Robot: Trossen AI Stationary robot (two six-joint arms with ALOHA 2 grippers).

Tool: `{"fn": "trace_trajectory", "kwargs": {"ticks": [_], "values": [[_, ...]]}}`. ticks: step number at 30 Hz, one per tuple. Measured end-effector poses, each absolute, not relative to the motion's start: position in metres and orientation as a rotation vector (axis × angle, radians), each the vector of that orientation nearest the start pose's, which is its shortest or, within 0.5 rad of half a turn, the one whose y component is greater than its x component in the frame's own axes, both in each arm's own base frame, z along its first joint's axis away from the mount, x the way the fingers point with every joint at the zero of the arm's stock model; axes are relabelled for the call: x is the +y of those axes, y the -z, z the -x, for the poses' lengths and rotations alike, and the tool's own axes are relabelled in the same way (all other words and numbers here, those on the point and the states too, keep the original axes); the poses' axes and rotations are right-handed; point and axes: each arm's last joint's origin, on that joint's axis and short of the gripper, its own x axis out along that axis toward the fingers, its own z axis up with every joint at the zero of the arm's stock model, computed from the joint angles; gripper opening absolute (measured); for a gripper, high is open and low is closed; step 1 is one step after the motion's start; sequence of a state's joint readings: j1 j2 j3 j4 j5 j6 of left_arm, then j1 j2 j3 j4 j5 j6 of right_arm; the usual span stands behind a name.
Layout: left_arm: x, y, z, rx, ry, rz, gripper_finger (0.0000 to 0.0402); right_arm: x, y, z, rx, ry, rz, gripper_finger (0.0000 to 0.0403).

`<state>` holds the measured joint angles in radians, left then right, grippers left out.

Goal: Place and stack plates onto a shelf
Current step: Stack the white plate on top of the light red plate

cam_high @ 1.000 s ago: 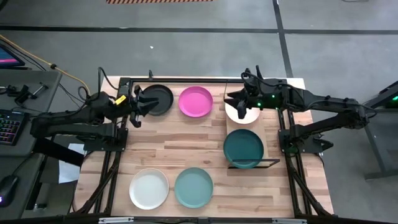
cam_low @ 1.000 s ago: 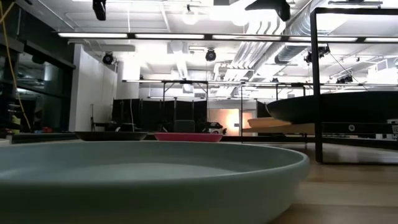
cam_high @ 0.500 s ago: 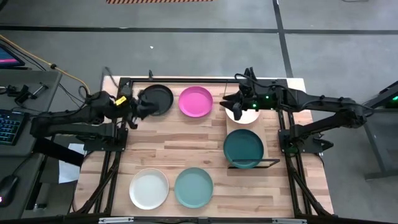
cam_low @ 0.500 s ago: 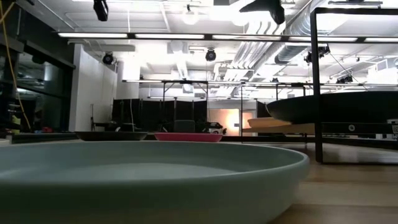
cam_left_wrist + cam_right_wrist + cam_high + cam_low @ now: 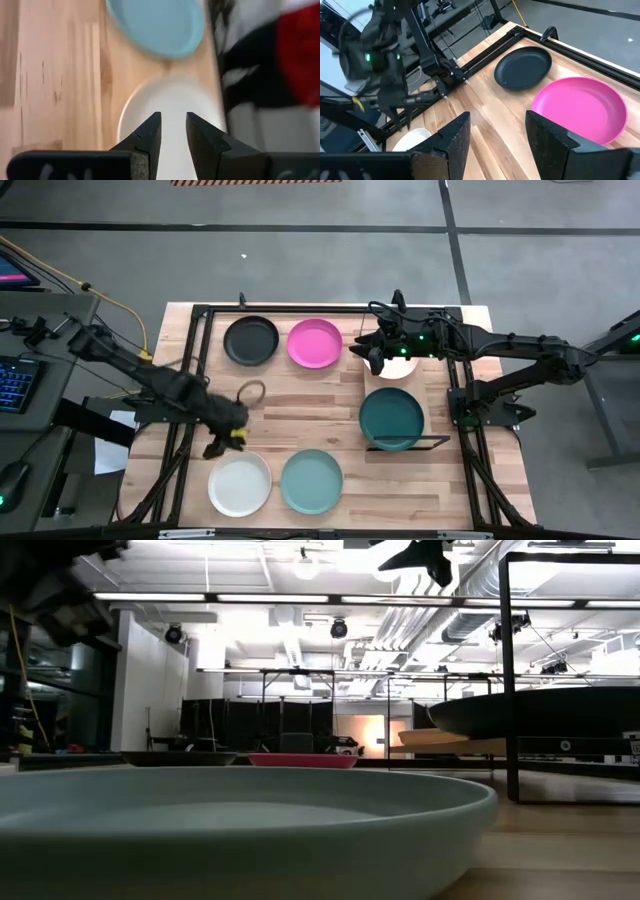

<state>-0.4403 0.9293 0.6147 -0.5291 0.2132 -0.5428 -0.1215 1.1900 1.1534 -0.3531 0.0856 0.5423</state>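
The left gripper (image 5: 228,436) hangs just above the cream white plate (image 5: 240,483), fingers (image 5: 150,134) a narrow gap apart and holding nothing. To take the plate well, I'd say it should drop one finger inside the near rim, one outside, and pinch squarely so the plate doesn't tip. The light teal plate (image 5: 312,480) sits just beside it on the desk (image 5: 300,405). The right gripper (image 5: 375,352) hovers open and empty by the pale peach plate (image 5: 398,365) on the shelf (image 5: 434,395), beside the dark green plate (image 5: 391,417).
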Motion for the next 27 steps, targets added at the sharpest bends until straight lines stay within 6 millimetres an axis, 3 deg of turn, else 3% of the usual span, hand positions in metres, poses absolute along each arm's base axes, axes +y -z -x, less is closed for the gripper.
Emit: {"fn": "trace_trajectory", "kwargs": {"ticks": [5,11,17,27], "values": [[-0.099,-0.202,-0.164,1.071,0.320,0.196,0.0086,-0.034,-0.363,-0.256,0.325,0.306,-0.540,0.0172],[-0.105,-0.181,-0.174,1.164,0.278,0.125,0.0128,-0.034,-0.363,-0.256,0.329,0.307,-0.540,0.0172],[-0.108,-0.168,-0.179,1.221,0.263,0.104,0.0157,-0.034,-0.362,-0.256,0.334,0.309,-0.540,0.0172],[-0.114,-0.138,-0.187,1.365,0.221,0.101,0.0159,-0.034,-0.361,-0.255,0.342,0.311,-0.540,0.0172]]}}
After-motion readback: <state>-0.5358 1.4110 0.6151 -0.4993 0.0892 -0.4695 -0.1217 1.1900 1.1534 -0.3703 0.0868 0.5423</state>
